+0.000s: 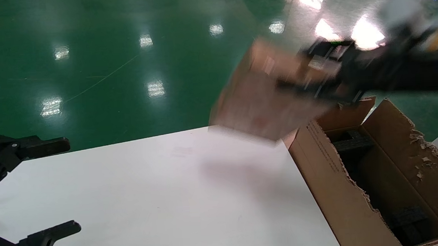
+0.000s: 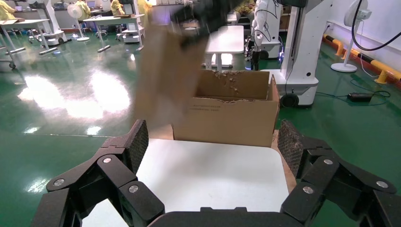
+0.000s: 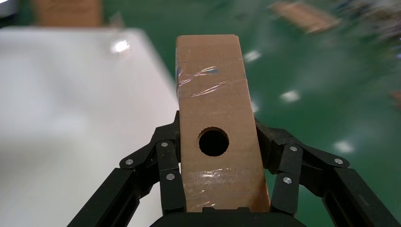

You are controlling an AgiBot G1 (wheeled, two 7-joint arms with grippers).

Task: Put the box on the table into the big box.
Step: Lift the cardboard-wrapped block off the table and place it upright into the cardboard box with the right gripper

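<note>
Right gripper (image 1: 314, 76) up in the upper right of the head view, clamped on the box (image 1: 255, 98) and holding it in the air, clear of the table (image 1: 152, 201). Box blurred there, hanging above the table's far right corner and just left of the big box (image 1: 330, 177), its lower edge close over the white surface but not touching. In the right wrist view, box (image 3: 215, 123) filling the middle of the frame, pinched on its 2 long sides between the black fingers (image 3: 168, 165), gripper (image 3: 215, 161) closed to the box's width. 1 round black hole in the face toward the camera, with glossy clear tape across that face above and below it.

Big box standing open at the lower right of the head view, against the table's right edge, flaps torn and ragged, small printed text along its near side wall. Dark foam blocks (image 1: 351, 142) lying inside on the bottom. In the left wrist view, big box (image 2: 227, 113) seen beyond the far end of the table (image 2: 208, 170), with the blurred box (image 2: 165, 80) in the air at its left.

Left gripper (image 1: 35, 192) parked at the lower left of the head view, over the table's near left edge, 2 fingers spread wide with nothing between them. Same wide spread in the left wrist view (image 2: 213, 146), mesh-faced pads (image 2: 138, 142) far apart.

Shiny green floor (image 1: 107, 69) past the table.
</note>
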